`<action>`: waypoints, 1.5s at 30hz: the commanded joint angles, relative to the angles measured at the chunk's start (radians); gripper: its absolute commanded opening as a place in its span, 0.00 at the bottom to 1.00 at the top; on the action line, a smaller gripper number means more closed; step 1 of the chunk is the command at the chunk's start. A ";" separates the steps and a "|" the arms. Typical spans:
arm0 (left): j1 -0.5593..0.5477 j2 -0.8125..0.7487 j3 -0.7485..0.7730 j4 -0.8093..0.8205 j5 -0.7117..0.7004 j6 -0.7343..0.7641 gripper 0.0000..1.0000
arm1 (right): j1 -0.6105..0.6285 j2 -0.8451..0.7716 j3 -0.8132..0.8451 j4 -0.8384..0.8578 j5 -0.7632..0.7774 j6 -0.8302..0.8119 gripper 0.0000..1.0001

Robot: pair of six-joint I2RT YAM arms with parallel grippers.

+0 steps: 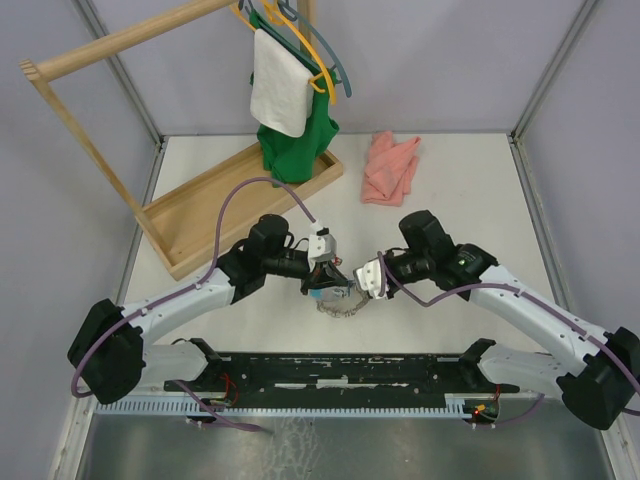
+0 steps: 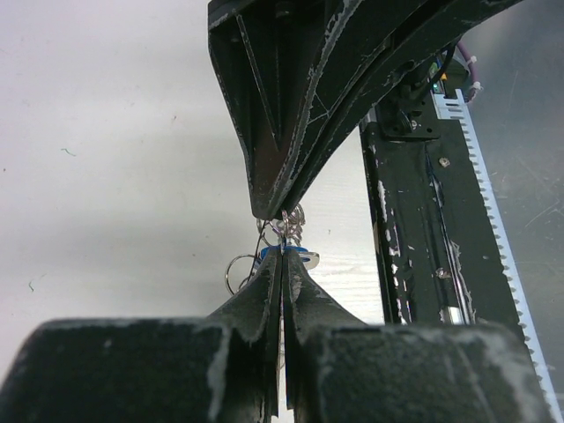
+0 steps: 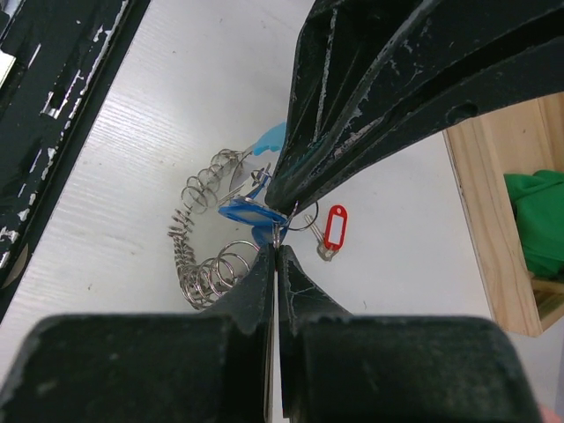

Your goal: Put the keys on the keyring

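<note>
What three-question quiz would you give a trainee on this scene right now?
1. True or false: the left gripper and the right gripper are both shut.
2. What lies on the white table's far side? A crumpled pink cloth; B yellow sponge; C black cup.
3. Fill in: near the silvery coiled metal keyring and the blue oblong plastic tag, the other oblong tag is coloured ___.
Key: 1 true; 2 A; 3 red.

We are in a robotics lab cell: a white table point(image 1: 470, 180) walled by grey panels point(image 1: 450, 60), with a black robot-mounting rail point(image 1: 350, 370).
</note>
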 commanded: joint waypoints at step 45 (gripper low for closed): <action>-0.114 -0.087 -0.071 0.130 -0.351 -0.120 0.42 | -0.058 -0.305 -0.234 0.446 0.198 0.541 0.01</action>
